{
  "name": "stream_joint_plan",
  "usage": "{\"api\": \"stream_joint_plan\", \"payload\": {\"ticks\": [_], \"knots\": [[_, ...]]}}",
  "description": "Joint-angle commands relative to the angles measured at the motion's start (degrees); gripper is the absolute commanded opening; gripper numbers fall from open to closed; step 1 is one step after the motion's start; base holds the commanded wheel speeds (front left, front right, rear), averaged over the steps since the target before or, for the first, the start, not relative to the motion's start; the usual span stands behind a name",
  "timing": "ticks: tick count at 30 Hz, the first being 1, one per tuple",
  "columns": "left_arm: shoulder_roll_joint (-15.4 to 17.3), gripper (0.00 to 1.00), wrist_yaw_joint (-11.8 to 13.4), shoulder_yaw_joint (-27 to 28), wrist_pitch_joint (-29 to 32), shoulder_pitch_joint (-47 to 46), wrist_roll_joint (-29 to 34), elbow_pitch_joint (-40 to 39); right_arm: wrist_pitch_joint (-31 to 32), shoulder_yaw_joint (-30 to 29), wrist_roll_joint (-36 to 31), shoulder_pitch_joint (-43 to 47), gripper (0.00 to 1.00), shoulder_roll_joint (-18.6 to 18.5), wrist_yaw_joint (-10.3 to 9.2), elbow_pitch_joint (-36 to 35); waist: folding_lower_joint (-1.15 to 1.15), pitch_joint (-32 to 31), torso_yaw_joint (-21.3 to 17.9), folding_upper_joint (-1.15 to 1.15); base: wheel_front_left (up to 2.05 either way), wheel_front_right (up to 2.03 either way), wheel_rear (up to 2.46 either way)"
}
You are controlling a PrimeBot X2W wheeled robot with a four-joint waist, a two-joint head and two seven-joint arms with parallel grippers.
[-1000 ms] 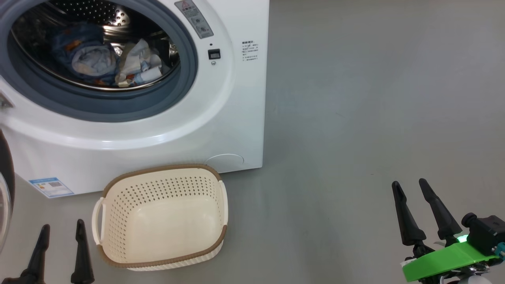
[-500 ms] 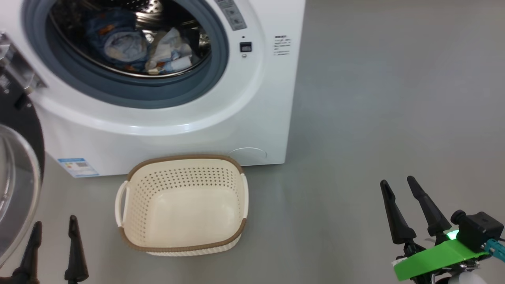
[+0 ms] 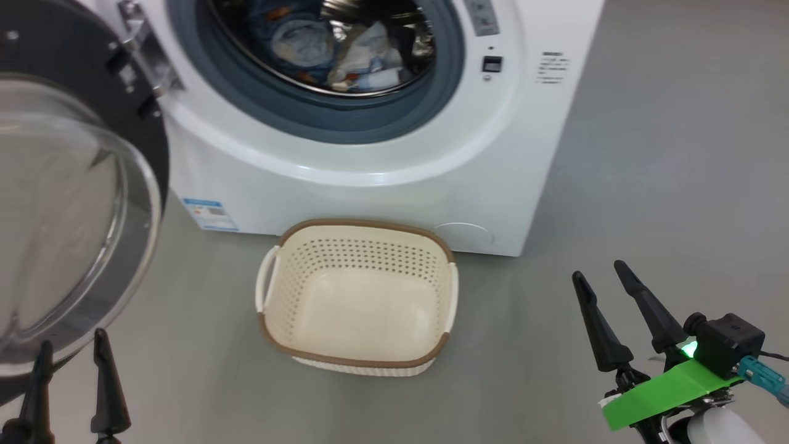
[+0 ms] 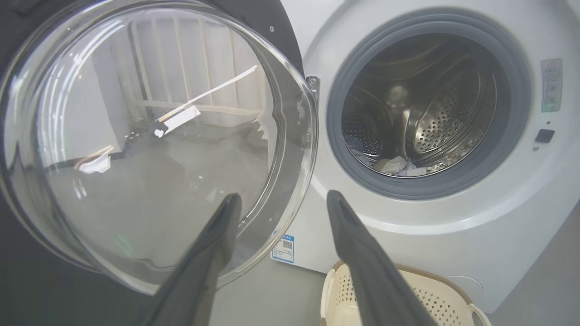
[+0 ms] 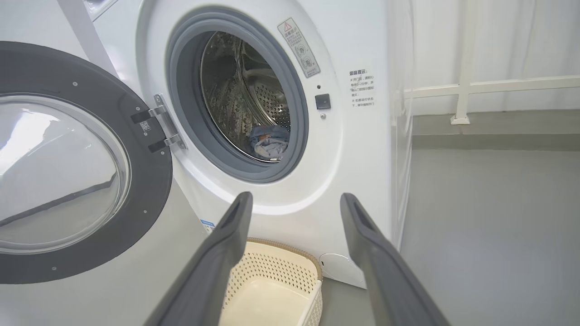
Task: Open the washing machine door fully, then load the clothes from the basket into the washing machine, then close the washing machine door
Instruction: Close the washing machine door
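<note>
Both grippers spread wide and empty: left gripper (image 3: 71,340) low beside the door, right gripper (image 3: 598,271) over grey floor (image 3: 647,154).
Round black-rimmed washing machine door (image 3: 151,129) with bulging glass stands swung wide, left of the white front-loading washing machine (image 3: 370,203); light-blue and white clothes (image 3: 345,49) lie inside its steel drum (image 4: 435,122); the cream perforated plastic basket (image 3: 363,223), brown-rimmed, sits empty on the floor just before it.

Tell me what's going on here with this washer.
A two-armed robot is doing laundry. The washing machine has its door swung wide open, the clothes lie in the drum, and the basket in front of it is empty. The left gripper and right gripper are both open, holding nothing. Only closing the door remains.
</note>
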Motion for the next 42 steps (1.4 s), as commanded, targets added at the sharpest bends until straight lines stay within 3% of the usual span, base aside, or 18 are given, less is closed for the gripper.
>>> {"api": "stream_joint_plan", "payload": {"ticks": [1, 12, 20, 29, 42], "knots": [[0.79, 1.00, 0.43, 1.28, -0.31, -0.96, -0.49, -1.71, -0.46, 1.28, 0.40, -1.59, 1.00, -0.92, 0.25, -1.17, 0.00, 0.51, 4.31, 0.00, 0.00, 0.00, 0.00], [0.78, 1.00, 2.85, -1.22, -0.31, 0.70, -3.34, 2.12, -0.46, 4.23, 0.78, -2.54, 1.00, -1.75, 0.25, -0.56, 0.00, 0.38, 13.39, 0.00, 0.00, 0.00, 0.00], [0.78, 1.00, 3.67, -1.48, -0.31, 1.29, -4.11, 2.84, -0.46, 5.50, 1.01, -2.91, 1.00, -1.85, 0.25, -0.30, 0.00, 0.17, 17.89, 0.00, 0.00, 0.00, 0.00], [0.78, 1.00, 4.18, -1.54, -0.31, 1.96, -4.93, 2.13, -0.46, 6.25, 1.17, -3.33, 1.00, -1.98, 0.25, 0.03, 0.00, 0.17, 20.73, 0.00, 0.00, 0.00, 0.00], [0.78, 1.00, 5.10, -0.92, -0.31, 3.42, -6.62, -0.11, -0.46, 8.50, 1.66, -5.05, 1.00, -2.04, 0.25, 0.61, 0.00, 1.05, 21.48, 0.00, 0.00, 0.00, 0.00]]}}
